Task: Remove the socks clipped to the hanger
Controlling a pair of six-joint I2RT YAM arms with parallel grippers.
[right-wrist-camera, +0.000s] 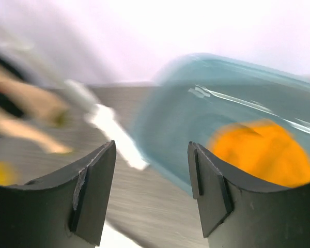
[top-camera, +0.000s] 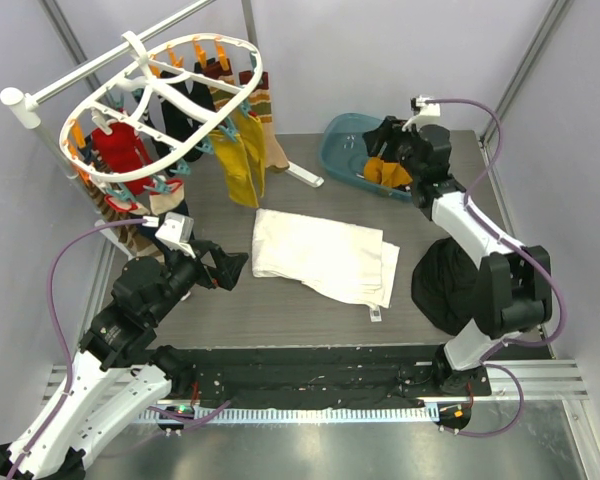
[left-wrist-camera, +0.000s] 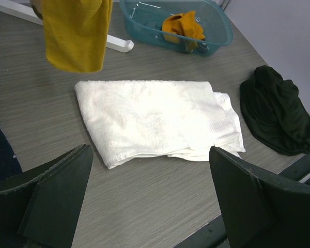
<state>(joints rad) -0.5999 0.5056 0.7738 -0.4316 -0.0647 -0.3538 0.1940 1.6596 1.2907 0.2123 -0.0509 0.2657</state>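
The white oval hanger (top-camera: 161,98) hangs at the back left with orange and teal clips. Socks stay clipped to it: red (top-camera: 120,150), black (top-camera: 185,115), striped (top-camera: 270,120) and mustard yellow (top-camera: 242,165), whose toe shows in the left wrist view (left-wrist-camera: 75,31). One orange-yellow sock (top-camera: 388,172) (left-wrist-camera: 183,28) (right-wrist-camera: 263,152) lies loose in the teal basin (top-camera: 340,140). My right gripper (top-camera: 380,133) (right-wrist-camera: 152,170) hovers over the basin's left rim, open and holding nothing; its view is blurred. My left gripper (top-camera: 232,268) (left-wrist-camera: 150,191) is wide open and raised, left of the white cloth.
A folded white cloth (top-camera: 325,255) (left-wrist-camera: 155,119) lies mid-table. A black garment heap (top-camera: 445,285) (left-wrist-camera: 279,111) sits at the right beside the right arm. The white pole stand (top-camera: 300,175) has a foot between hanger and basin (left-wrist-camera: 217,20) (right-wrist-camera: 196,103).
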